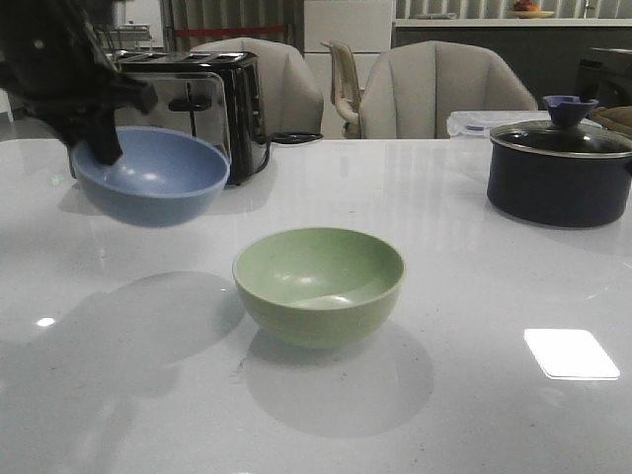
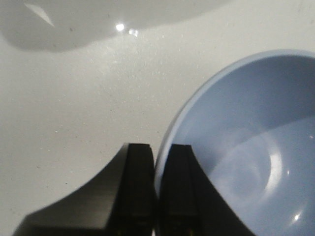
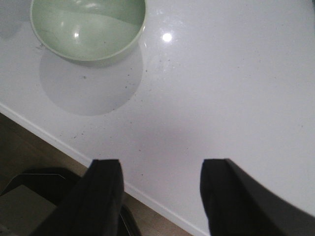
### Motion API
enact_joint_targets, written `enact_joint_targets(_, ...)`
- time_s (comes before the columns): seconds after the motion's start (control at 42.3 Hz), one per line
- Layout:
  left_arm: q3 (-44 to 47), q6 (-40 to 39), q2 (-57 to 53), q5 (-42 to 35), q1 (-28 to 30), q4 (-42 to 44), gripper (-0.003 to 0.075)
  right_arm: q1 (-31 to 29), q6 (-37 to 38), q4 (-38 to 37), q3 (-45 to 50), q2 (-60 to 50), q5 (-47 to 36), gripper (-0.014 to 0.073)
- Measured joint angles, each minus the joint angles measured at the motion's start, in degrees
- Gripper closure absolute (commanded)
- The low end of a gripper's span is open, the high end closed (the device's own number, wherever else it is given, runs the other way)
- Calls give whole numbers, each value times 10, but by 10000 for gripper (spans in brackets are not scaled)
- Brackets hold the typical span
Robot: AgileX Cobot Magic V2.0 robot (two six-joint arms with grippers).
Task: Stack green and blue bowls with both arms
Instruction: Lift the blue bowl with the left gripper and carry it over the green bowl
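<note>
The dusty blue bowl (image 1: 150, 174) hangs in the air at the left, tilted, above the white table. My left gripper (image 1: 102, 148) is shut on its far-left rim; in the left wrist view the two black fingers pinch the bowl's (image 2: 251, 142) pale rim, gripper (image 2: 157, 152). The pale sage green bowl (image 1: 319, 283) stands upright and empty in the middle of the table, to the right of and below the blue one. It also shows in the right wrist view (image 3: 87, 28). My right gripper (image 3: 160, 172) is open and empty over the table's front edge, away from the green bowl.
A dark lidded pot (image 1: 560, 168) stands at the back right. A black toaster (image 1: 222, 99) stands behind the blue bowl. Chairs (image 1: 434, 89) line the far side. The table's front edge (image 3: 59, 142) and the floor show in the right wrist view.
</note>
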Motion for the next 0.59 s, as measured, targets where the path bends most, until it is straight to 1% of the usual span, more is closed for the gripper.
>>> enact_joint_targets(0.118, 0, 3, -51, 19, -25, -7, 619, 0, 0, 0, 0, 0, 0, 121)
enact_joint_targets(0.284, 0, 14, -95, 44, -95, -17, 619, 0, 0, 0, 0, 0, 0, 121)
enact_joint_targets(0.45, 0, 14, -89, 53, -168, -21, 619, 0, 1, 0, 0, 0, 0, 121)
enact_joint_targets(0.591, 0, 15, -58, 52, -207, -24, 619, 0, 1, 0, 0, 0, 0, 121)
